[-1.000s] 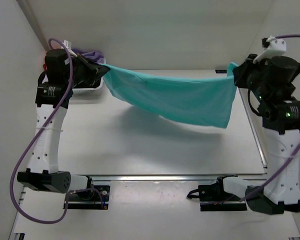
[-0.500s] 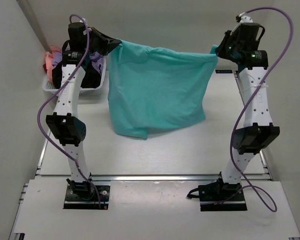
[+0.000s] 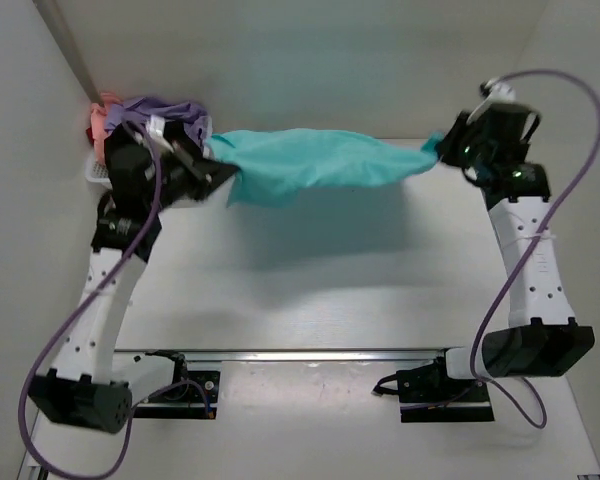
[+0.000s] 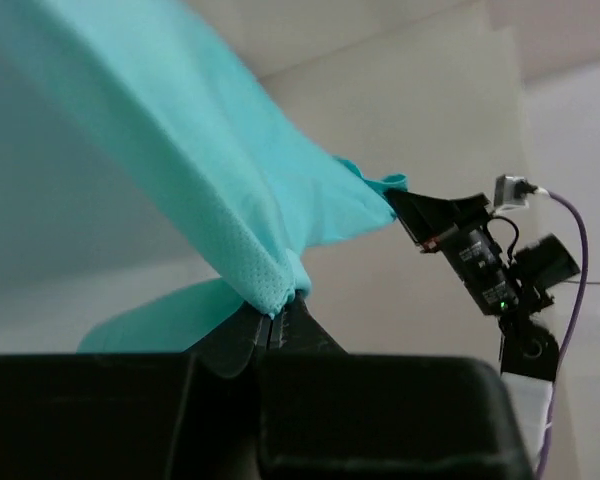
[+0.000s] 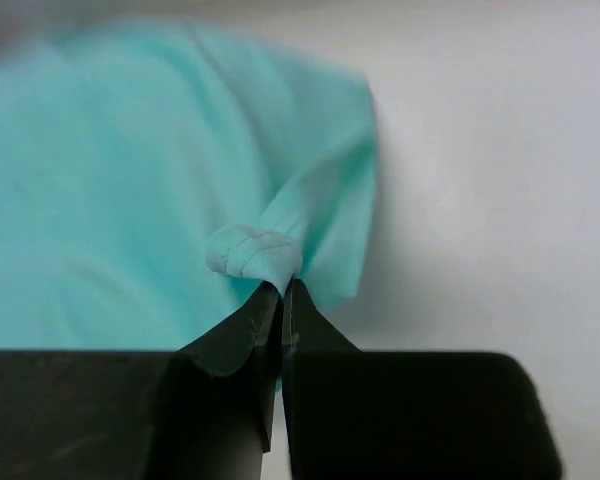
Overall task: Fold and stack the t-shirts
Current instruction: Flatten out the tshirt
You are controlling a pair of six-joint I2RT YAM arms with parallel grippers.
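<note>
A teal t-shirt hangs stretched in the air above the table, held at both ends. My left gripper is shut on its left corner; in the left wrist view the cloth rises out of the pinched jaws of the left gripper. My right gripper is shut on the right corner, and the right wrist view shows a bunched fold of teal t-shirt clamped by the right gripper. More t-shirts, lavender and pink, lie heaped at the back left.
A white mesh basket stands at the back left corner, partly hidden by the left arm. White walls close in the table at the back and sides. The shirt's shadow falls on the table beneath it.
Half a second ago both arms held the shirt high so it hung down as a flat sheet. Both arms have since swung down and the shirt is now pulled into a narrow horizontal band.
</note>
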